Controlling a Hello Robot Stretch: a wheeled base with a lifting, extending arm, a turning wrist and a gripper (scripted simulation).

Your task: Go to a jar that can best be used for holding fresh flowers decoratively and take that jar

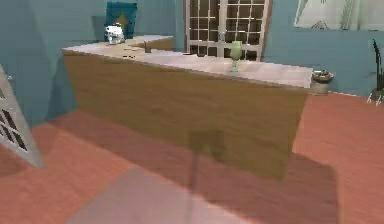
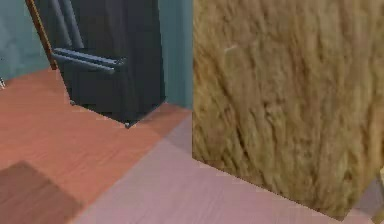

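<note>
A small pale green vase-like jar (image 1: 235, 53) stands upright on the light countertop of a long wooden counter (image 1: 180, 105) in the forward view, toward its right end. A shiny silver rounded object (image 1: 115, 34) sits on the same countertop at the far left.
A dark bowl (image 1: 322, 76) rests on a low surface past the counter's right end, with a blue wall behind. Open reddish floor (image 1: 120, 180) lies before the counter. In the arm side view a black fridge (image 2: 105, 55) stands left of a close wooden panel (image 2: 290, 95).
</note>
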